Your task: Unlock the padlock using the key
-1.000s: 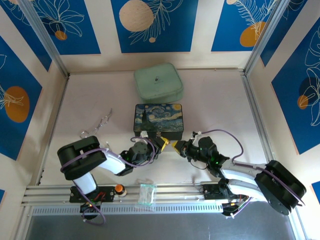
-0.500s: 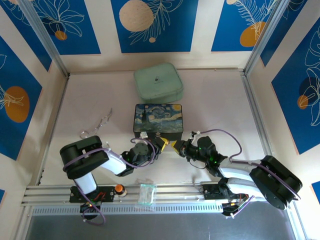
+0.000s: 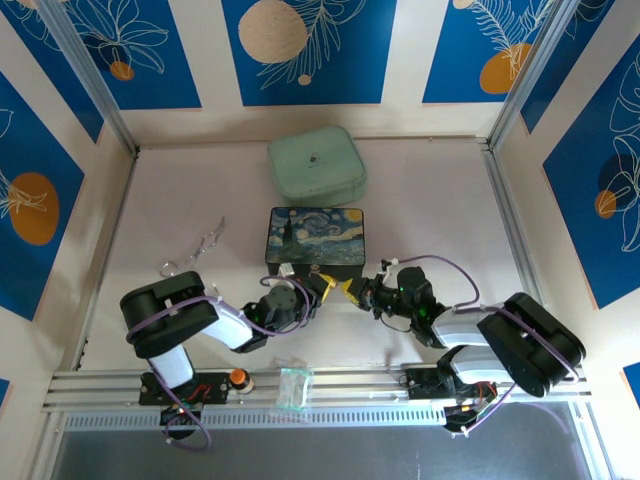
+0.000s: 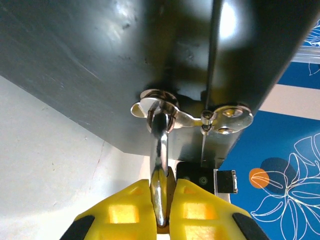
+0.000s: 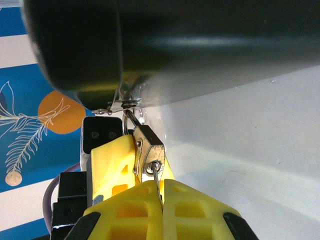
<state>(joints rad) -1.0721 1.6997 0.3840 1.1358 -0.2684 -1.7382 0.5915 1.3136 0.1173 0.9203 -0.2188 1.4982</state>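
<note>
We see the right claw (image 5: 161, 200) pressed together on the key (image 5: 158, 181). The key is a thin grey sliver whose tip sits in the keyhole on the lower face of the padlock (image 5: 149, 150). Its wider end is hidden between the yellow fingers.

The left claw (image 4: 163, 202) pinches the padlock from the other side. In its own wrist view the silvery shackle (image 4: 160, 150) shows edge-on between the pads, and the brass body lies hidden behind them. That view gives us what the right wrist view blurs: the shackle passes through the ring of the latch (image 4: 161, 104) on the dark front of the box (image 4: 90, 60). The right wrist view in turn shows the brass body, tilted, just below the box's lower edge, with one left-claw finger against it. We cannot tell whether the shackle has sprung.

From above, the two claws meet tip to tip at the near side of the box, low in the centre of the frame. Padlock and key are too small to make out there.

The counter (image 3: 450, 200) is bare to the right of the box. A green case (image 3: 316, 163) sits just behind it, and a looped wire piece (image 3: 195, 250) lies at middle left. The rail (image 3: 350, 380) runs across the lower edge, close behind the arms.
</note>
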